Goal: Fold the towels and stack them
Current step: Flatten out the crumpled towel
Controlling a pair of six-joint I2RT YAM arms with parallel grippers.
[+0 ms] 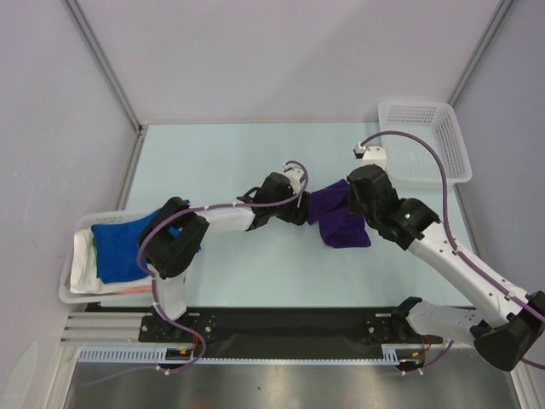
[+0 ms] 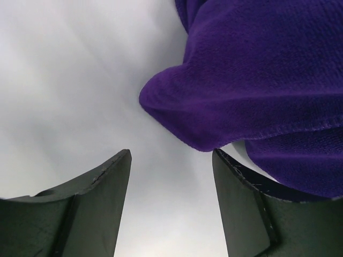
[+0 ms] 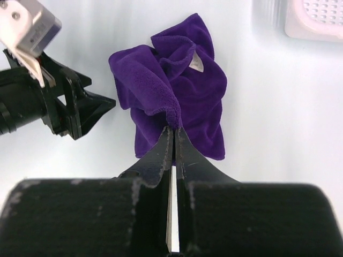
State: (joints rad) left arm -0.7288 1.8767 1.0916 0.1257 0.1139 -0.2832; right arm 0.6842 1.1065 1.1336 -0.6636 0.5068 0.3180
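Note:
A crumpled purple towel (image 1: 339, 220) lies mid-table, with a small white tag (image 3: 196, 63) showing. My right gripper (image 3: 174, 127) is shut on a raised fold at the towel's near edge. My left gripper (image 1: 304, 210) is open at the towel's left side, nothing between its fingers (image 2: 102, 184). A rounded corner of the purple towel (image 2: 252, 80) hangs just beyond its jaws and passes behind the right finger (image 2: 241, 198). A royal blue towel (image 1: 121, 245) lies on white towels (image 1: 85, 266) in the left basket (image 1: 66, 294).
An empty white mesh basket (image 1: 423, 141) stands at the back right corner. The left basket sits at the table's left edge beside my left arm's base. Grey walls enclose the table on three sides.

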